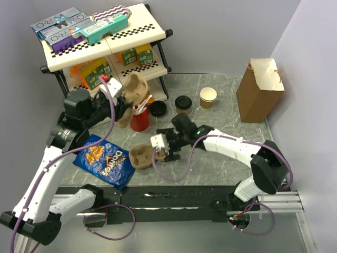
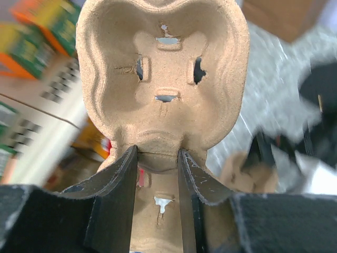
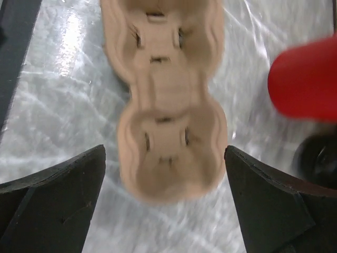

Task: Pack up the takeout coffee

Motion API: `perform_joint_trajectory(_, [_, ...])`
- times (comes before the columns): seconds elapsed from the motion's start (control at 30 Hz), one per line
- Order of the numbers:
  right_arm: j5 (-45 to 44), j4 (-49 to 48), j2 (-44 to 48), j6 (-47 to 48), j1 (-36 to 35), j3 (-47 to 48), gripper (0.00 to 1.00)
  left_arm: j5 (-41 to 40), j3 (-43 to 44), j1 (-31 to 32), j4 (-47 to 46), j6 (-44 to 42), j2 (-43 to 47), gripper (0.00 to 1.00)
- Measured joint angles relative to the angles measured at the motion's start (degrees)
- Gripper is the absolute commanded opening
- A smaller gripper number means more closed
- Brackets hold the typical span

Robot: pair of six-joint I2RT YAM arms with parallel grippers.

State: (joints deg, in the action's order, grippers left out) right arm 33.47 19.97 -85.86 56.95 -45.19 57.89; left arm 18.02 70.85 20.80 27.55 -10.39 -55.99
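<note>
The takeout coffee [image 1: 183, 104], a tan cup with a black lid, stands on the table behind my right arm. My left gripper [image 1: 120, 103] [image 2: 158, 153] is shut on the middle bridge of a tan pulp cup carrier [image 1: 134, 90] [image 2: 163, 79] and holds it in the air above the red cup [image 1: 139, 121]. A second pulp carrier [image 1: 141, 157] [image 3: 168, 137] lies flat on the table. My right gripper [image 1: 158, 153] [image 3: 164, 158] hovers over its near end, jaws wide open on either side and touching nothing.
A lidless tan cup [image 1: 208, 97] stands right of the coffee. An open brown paper bag [image 1: 259, 90] is at the far right. A loose black lid [image 1: 158, 108] lies by the red cup [image 3: 305, 84]. A blue chip bag [image 1: 105, 161] lies front left, and a snack shelf [image 1: 105, 47] stands at the back left.
</note>
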Motion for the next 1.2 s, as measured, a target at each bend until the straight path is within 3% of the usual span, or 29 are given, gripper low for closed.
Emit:
perform_joint_trajectory(0.27, [-6.8,-11.7,-5.7,3.9,-7.1,-1.8,1.0,-3.8,5.2,-3.1,-1.8,0.0,0.9,0.01])
perform_joint_trajectory(0.67, [-6.7,-12.6,-12.6,4.4,-7.3,3.5,1.0,-4.9,5.2,-5.4,-1.8,0.2,2.9,0.01])
perform_joint_trajectory(1.03, [-10.0,-12.4,-23.5,-12.1,-7.4,18.2,1.0,-4.3,5.2,-6.1,-1.8,0.6,1.9,0.01])
perform_joint_trajectory(1.2, [-12.7,-12.4,-24.0,-19.8,-7.4,19.0,1.0,-3.8,5.2,-6.2,-1.8,0.7,1.7,0.01])
